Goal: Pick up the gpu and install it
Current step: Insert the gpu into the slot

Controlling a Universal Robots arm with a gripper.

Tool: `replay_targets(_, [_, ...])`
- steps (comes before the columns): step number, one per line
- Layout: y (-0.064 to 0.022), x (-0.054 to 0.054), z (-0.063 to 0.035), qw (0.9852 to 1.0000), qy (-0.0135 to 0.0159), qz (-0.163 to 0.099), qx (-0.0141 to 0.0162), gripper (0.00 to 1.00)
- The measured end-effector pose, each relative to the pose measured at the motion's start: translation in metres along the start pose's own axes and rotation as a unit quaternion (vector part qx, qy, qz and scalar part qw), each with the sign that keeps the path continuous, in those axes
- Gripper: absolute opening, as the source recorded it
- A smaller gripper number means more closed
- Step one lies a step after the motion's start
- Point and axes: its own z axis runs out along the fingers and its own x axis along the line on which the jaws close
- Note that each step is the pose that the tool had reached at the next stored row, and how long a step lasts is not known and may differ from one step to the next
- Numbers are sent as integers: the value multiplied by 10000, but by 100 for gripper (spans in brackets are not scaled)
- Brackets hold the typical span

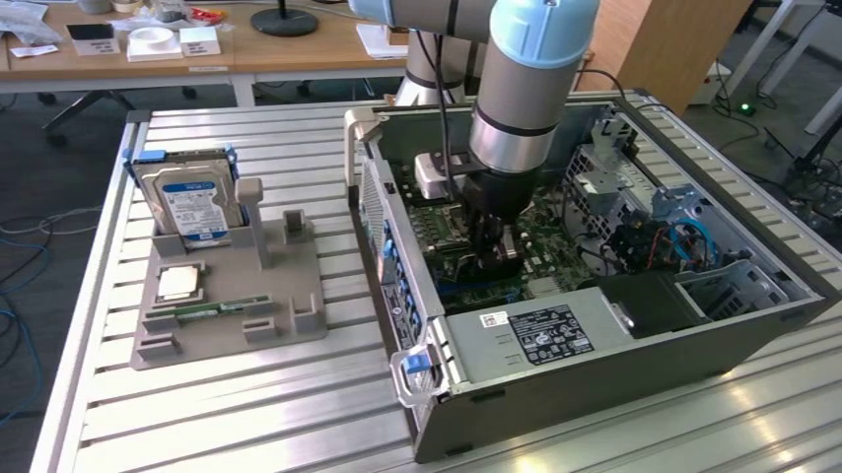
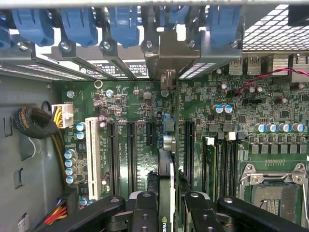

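Observation:
The gpu stands on edge over the green motherboard, seen as a thin black and silver strip between two long black slots. Its silver end bracket sits at the case's rear slot openings under the blue clips. My gripper is shut on the card, one black finger on each side. In the exterior view, the gripper reaches straight down into the open computer case. Whether the card is seated in a slot, I cannot tell.
A white slot, RAM sticks and the empty CPU socket flank the card. On the ribbed table, a grey holder carries a hard drive, a CPU and a RAM strip.

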Motion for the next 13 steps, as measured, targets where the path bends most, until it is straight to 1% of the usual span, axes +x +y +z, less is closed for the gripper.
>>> replay_targets(13, [3, 0, 0, 10000, 0, 0, 0, 26])
